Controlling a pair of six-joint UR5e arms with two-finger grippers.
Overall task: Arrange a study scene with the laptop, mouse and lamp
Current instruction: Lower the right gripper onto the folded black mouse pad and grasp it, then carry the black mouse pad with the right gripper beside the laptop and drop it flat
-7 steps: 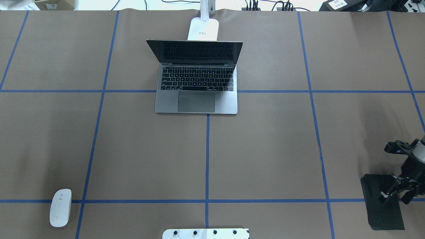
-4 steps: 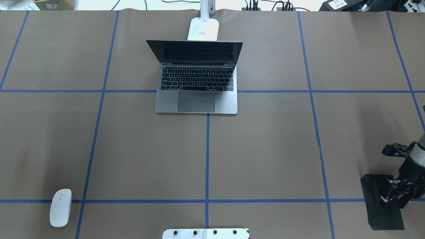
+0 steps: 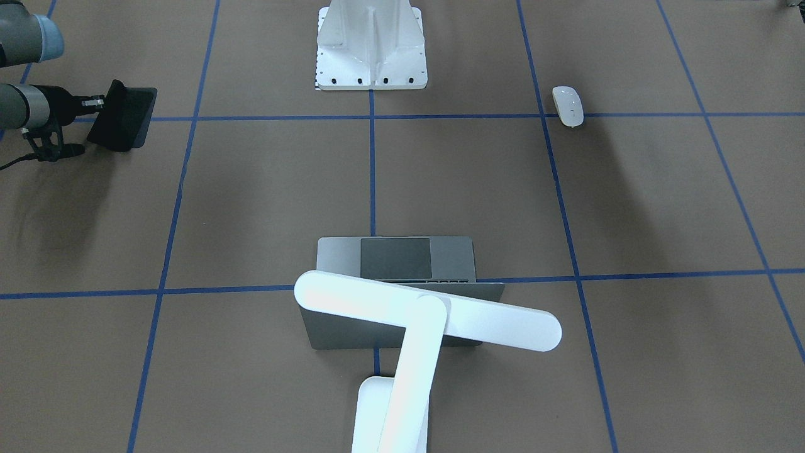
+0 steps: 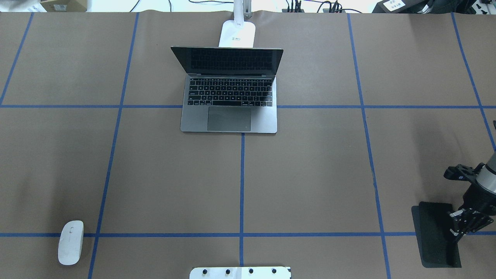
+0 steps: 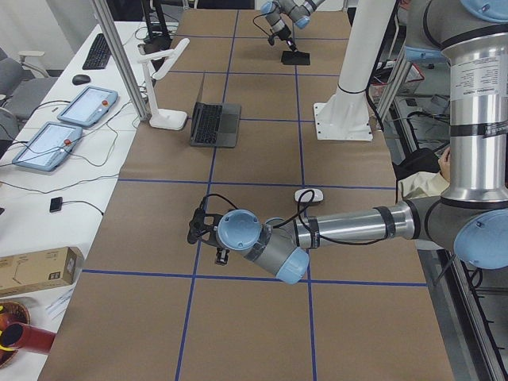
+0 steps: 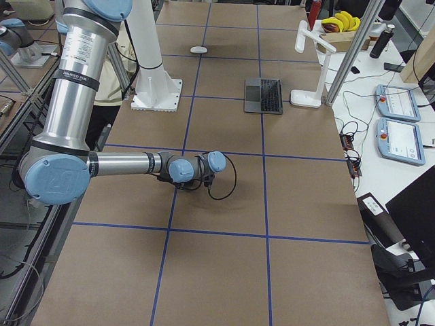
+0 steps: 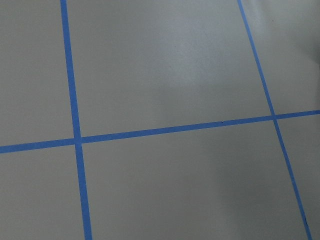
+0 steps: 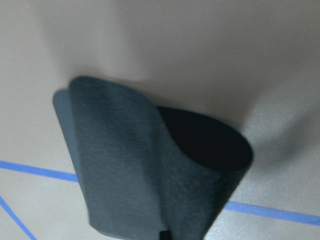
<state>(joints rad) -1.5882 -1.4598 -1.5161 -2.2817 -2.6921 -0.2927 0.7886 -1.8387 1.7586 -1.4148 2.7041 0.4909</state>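
Looking down from over the robot's shoulders, a brown paper-covered counter (image 4: 310, 174) is divided into large squares by blue tape lines (image 4: 241, 182). At the far middle sits the laptop (image 4: 228, 90), a grey metal notebook. It is open, with its dark screen tilted back and its keyboard and trackpad facing the near edge. Just behind the screen, at the far edge, stands the flat white base of the lamp (image 4: 237, 34). In the front-facing view the lamp's rounded arm rises from that base and its long bar head crosses in front of the laptop's lid. The mouse (image 4: 71, 242), small, white and oval, lies at the near left. It rests across a tape line just left of a crossing, well apart from the laptop. A white bolted pedestal (image 4: 240, 272) shows at the near middle edge. At the near right, the right gripper (image 4: 458, 231) is closed on one edge of a thin black mat (image 4: 432, 232). The right wrist view shows the mat curling upward from the counter, its gripped side lifted and its other side down on the paper. The left gripper (image 5: 205, 232) appears only in the left side view, high over the counter beyond the mouse. Whether it is open or closed cannot be told. Its wrist camera shows only bare paper and tape lines.
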